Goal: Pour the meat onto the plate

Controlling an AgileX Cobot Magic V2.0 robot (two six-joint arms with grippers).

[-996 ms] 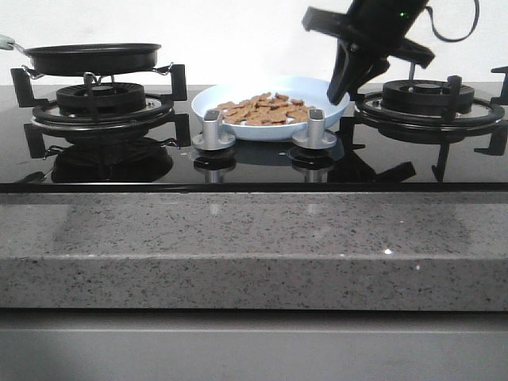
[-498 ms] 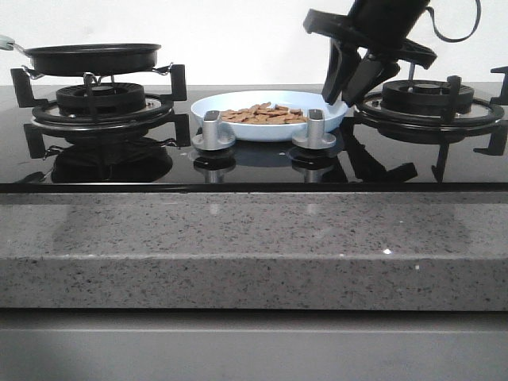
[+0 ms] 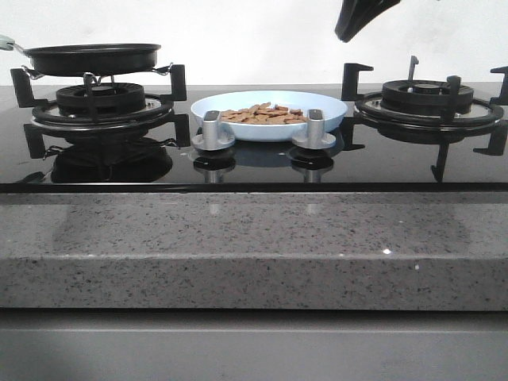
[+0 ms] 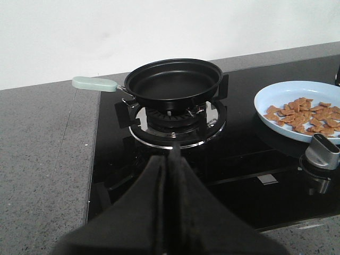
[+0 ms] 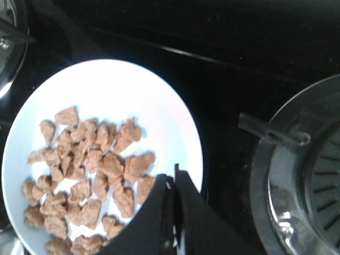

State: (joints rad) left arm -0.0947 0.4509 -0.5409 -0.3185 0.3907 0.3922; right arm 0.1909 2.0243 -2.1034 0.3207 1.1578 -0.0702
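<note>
The pale blue plate (image 3: 325, 107) sits flat on the black hob between the two burners, with the heap of light-brown meat pieces (image 3: 262, 115) on it. It also shows in the left wrist view (image 4: 276, 95) and from above in the right wrist view (image 5: 138, 95), the meat (image 5: 85, 175) spread over it. My right gripper (image 3: 349, 30) is shut and empty, high above the plate's right rim; in its own view (image 5: 174, 178) it hangs over the plate's edge. My left gripper (image 4: 169, 159) is shut and empty, some way in front of the left burner.
An empty black frying pan (image 3: 94, 57) with a pale green handle (image 4: 95, 83) rests on the left burner (image 3: 99, 99). The right burner (image 3: 429, 99) stands bare. Two silver knobs (image 3: 213, 131) (image 3: 315, 129) stand in front of the plate. A grey stone counter (image 3: 254, 250) runs along the front.
The plate was tilted up by my right gripper, then came to lie flat. My right gripper let go of its rim, shut and rose out toward the top of the front view.
</note>
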